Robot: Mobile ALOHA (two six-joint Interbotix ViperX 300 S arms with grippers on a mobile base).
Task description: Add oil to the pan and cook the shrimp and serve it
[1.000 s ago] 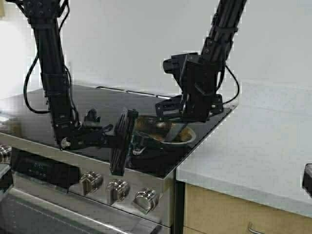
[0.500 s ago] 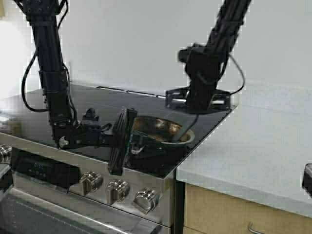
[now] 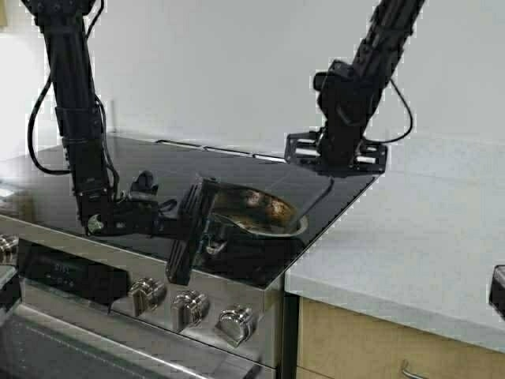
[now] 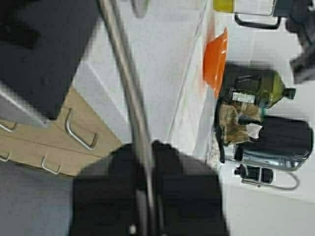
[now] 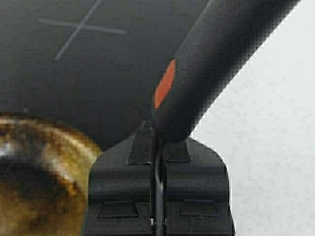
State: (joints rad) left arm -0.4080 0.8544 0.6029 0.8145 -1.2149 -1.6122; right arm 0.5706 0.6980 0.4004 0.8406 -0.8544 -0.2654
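High view, from the near edge: four rounded steel knobs (image 3: 189, 306) line the front of the steel range, and above them the glossy black glass cooktop (image 3: 158, 170) runs back to a pale wall. The left gripper (image 3: 203, 225), black and blocky, lies low over the front of the cooktop with its fingers pressed together on the short silver handle (image 4: 129, 93) of the small round shallow steel pan (image 3: 256, 213); in the left wrist view that thin handle runs straight up from between the closed black fingers (image 4: 167, 162). The pan's browned, tarnished bowl is tipped, its far rim raised, near the cooktop's right edge. Beside it lies the speckled pale stone counter (image 3: 410, 245) over light wood cabinets. Farther back and higher, the right gripper (image 3: 335, 154) hangs above the cooktop's rear right corner, pinching a matte black tool handle with an orange oval mark (image 5: 206, 69). The left wrist view also shows an orange bowl (image 4: 216, 61) and a dark green bottle (image 4: 253, 88)
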